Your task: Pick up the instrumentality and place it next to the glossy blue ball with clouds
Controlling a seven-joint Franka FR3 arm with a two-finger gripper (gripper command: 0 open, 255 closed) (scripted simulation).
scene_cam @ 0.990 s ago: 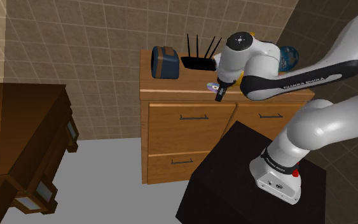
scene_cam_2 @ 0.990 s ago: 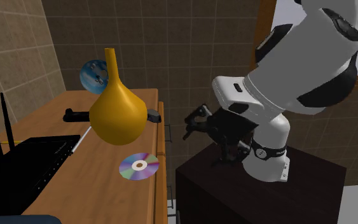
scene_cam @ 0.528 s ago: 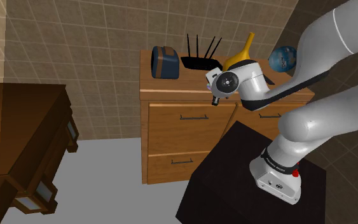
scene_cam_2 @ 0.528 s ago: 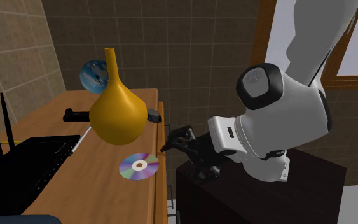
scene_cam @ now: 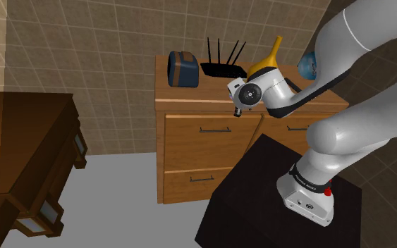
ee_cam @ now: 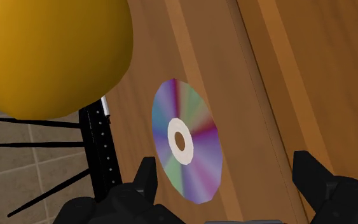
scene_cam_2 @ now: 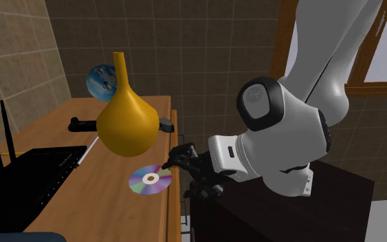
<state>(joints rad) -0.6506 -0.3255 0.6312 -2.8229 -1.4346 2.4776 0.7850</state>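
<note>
A rainbow-sheened disc (scene_cam_2: 150,179) lies flat near the front edge of the wooden dresser top (scene_cam_2: 61,206). My gripper (scene_cam_2: 183,172) hovers just off that edge beside the disc, open and holding nothing. In the wrist view the disc (ee_cam: 187,141) sits just ahead of the gripper (ee_cam: 228,181), towards one finger, and touches neither. The blue ball with clouds (scene_cam_2: 102,80) rests at the far end of the top, behind a big yellow vase (scene_cam_2: 125,117). In the shoulder view the ball (scene_cam: 308,65) peeks out behind my arm and the hand (scene_cam: 249,93) covers the disc.
A black router with antennas (scene_cam_2: 27,180) lies beside the disc, with a thin white stick (scene_cam_2: 85,155) next to it. A small black object (scene_cam_2: 82,124) sits near the vase. A blue box (scene_cam: 183,68) stands at the dresser's other end. Dark wooden furniture (scene_cam: 20,155) stands at the shoulder view's left.
The hand has swung down and in towards the dresser's front edge, ending close beside the disc. The upper arm has risen. Nothing on the dresser has moved.
</note>
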